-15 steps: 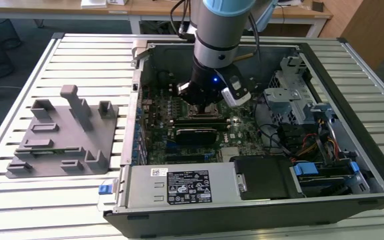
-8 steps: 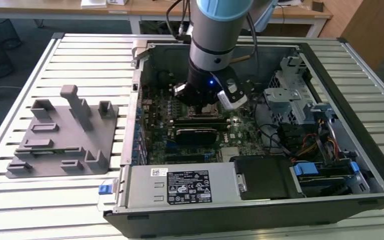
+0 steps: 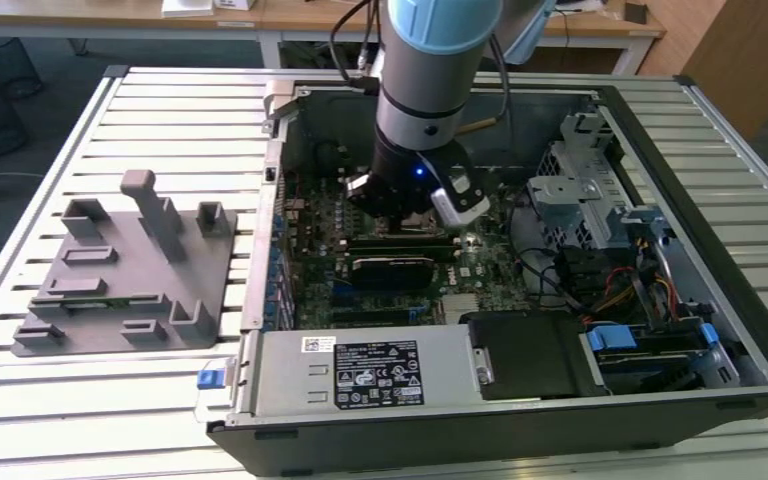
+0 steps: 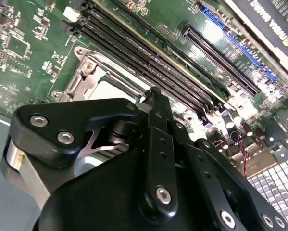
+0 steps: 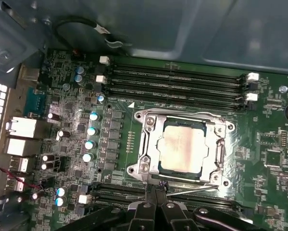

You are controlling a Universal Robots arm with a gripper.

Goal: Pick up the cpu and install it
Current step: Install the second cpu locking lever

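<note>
The cpu (image 5: 184, 148), a pale silvery square, lies flat inside the metal-framed socket (image 5: 144, 144) on the green motherboard (image 5: 115, 91). My gripper (image 5: 156, 188) hangs just above the board at the socket's edge, beside the thin socket lever (image 5: 192, 189). Its two black fingers are pressed together with nothing between them. In the second wrist view the gripper (image 4: 151, 94) stands next to the socket (image 4: 83, 72) and the memory slots (image 4: 148, 62). In the exterior view the gripper (image 3: 404, 220) is low inside the open computer case (image 3: 277, 200).
A grey plastic fixture tray (image 3: 131, 280) with upright posts sits on the slatted table at the exterior view's left. Inside the case are a power supply (image 3: 371, 372) at the front, a drive cage (image 3: 578, 190) and cables (image 3: 624, 290) at the right.
</note>
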